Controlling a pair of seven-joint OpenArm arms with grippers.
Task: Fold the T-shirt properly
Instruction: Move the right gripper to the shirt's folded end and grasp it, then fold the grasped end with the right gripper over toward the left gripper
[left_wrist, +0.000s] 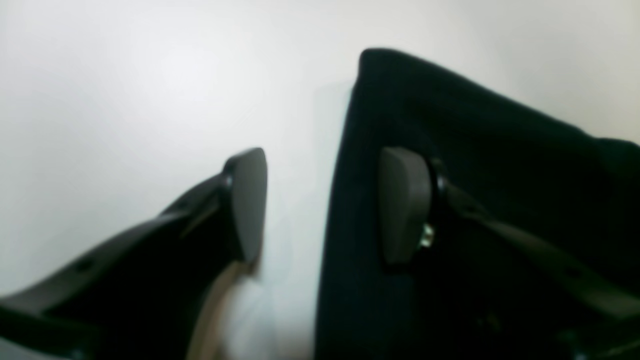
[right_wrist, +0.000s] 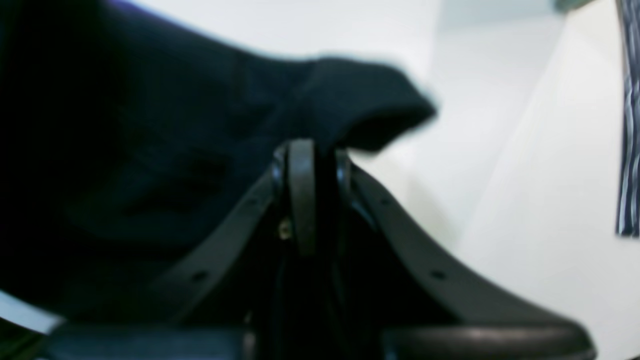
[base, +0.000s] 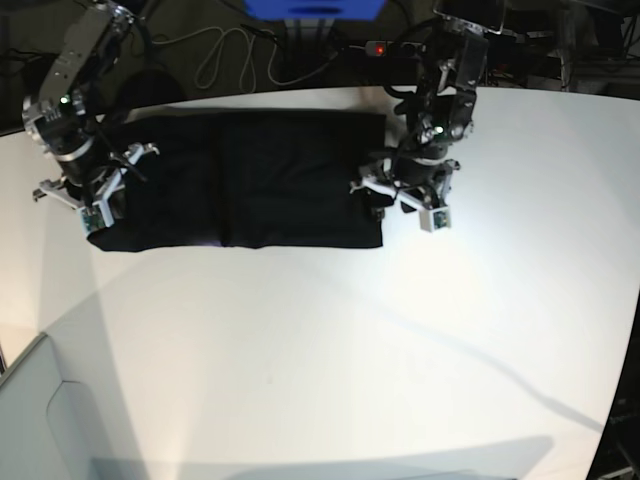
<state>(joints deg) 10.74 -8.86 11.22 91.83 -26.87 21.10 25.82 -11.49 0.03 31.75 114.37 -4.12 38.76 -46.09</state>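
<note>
Desk (base: 400, 330): broad, white, smooth and matte, slightly curved at the far edge. Cables and dark equipment are seen behind it.

T-shirt (base: 250, 180): black cloth, laid flat on the far part of the desk as a long rectangular band, already narrowed by folding; no print is visible from above. A faint crease is noted near its middle. The cloth is judged light, soft and limp, likely to sag and drag if lifted from one point only; it is best taken at corners or along a hemmed edge, both ends together, so that the fold stays square.

Right pincer (right_wrist: 307, 150): clenched on the T-shirt at the band's end, a bunched lip of cloth (right_wrist: 370, 105) being raised above the desk (right_wrist: 525, 175) beside the pads. Two dark curved arms are seen meeting at the grip.

Left pincer (left_wrist: 322, 205): released, jaws standing half open, astride the other end's edge; one pad (left_wrist: 405, 205) lies over the black cloth (left_wrist: 480, 165), the other pad (left_wrist: 247, 200) over bare desk (left_wrist: 125, 100). Nothing is gripped. The pads are flat, grey, rounded at the tips and look rubbery.
</note>
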